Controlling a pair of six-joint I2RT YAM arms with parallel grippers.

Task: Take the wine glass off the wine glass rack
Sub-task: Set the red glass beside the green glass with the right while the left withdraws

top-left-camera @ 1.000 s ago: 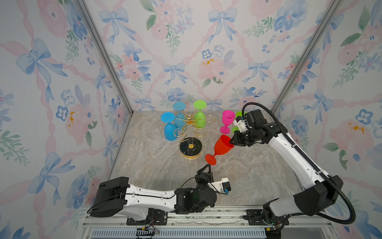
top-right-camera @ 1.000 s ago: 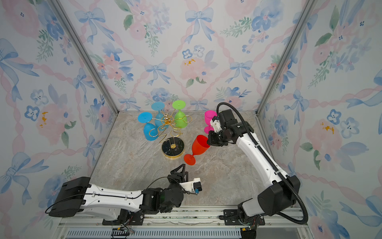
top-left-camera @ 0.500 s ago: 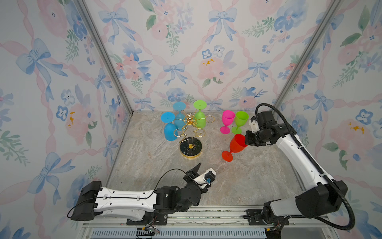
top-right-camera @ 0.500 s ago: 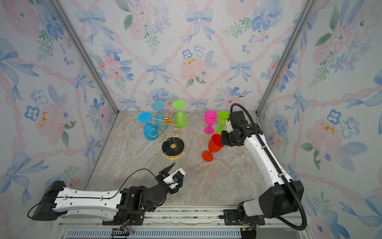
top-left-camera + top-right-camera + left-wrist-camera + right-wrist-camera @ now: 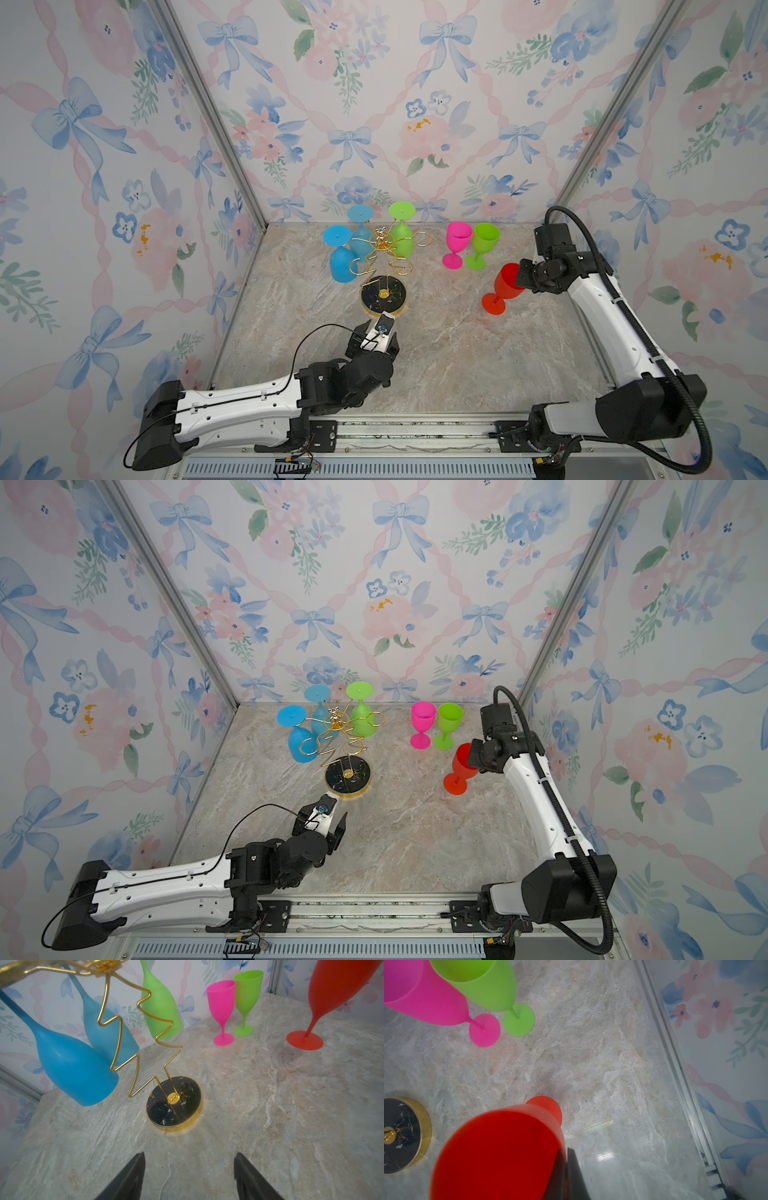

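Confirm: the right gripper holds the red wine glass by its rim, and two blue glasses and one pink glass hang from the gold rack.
One error: the hanging green glass, not a pink one, is third on the gold rack; the pink glass stands on the table, as the left wrist view shows.

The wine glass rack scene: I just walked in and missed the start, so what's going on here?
The right gripper pinches the rim of the red wine glass, tilted, foot low by the table, right of the wine glass rack. The left gripper is open and empty in front of the rack's base. Two blue glasses and a green glass hang upside down on the rack; a pink glass and a second green glass stand upright on the table.
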